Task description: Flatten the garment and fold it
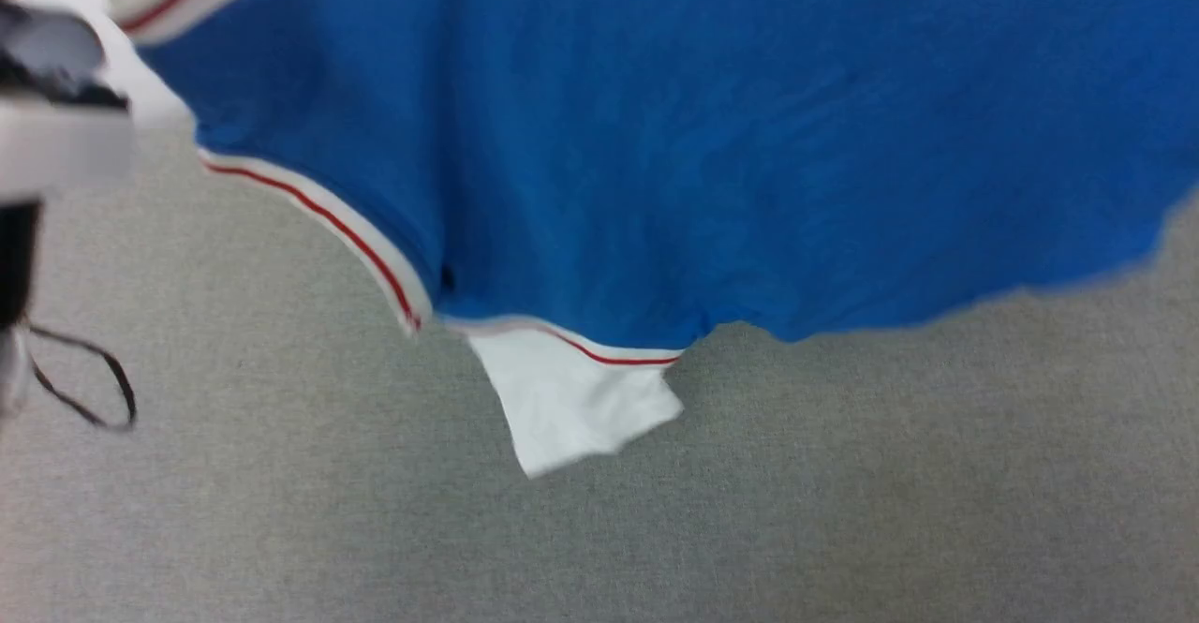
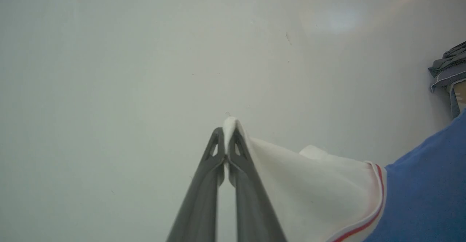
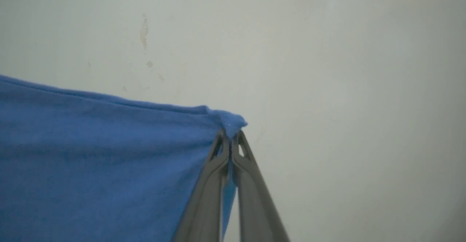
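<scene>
I have the garment (image 1: 712, 136) up in the air, strung between my two arms, so its own weight can pull the creases out before I lay it down flat. My left gripper (image 2: 226, 132) is pinched tight on the tip of a white sleeve (image 2: 309, 183), with a little fold of white cloth poking out past the fingertips. My right gripper (image 3: 230, 134) is clamped just as tight on a blue corner (image 3: 227, 120) of the body. I judge that gripping two points well apart is what keeps the top edge taut. From my head, the blue cloth sags across the far part of the scene above the grey floor (image 1: 843, 529). The other sleeve (image 1: 571, 407) dangles loose at its near edge, so the shirt isn't spread evenly yet. Both wrists look past the cloth at a pale surface (image 2: 109, 71), and a small pile of other cloth (image 2: 449, 67) sits off to the right. Flattening is under way, I'd say, and folding hasn't begun.
</scene>
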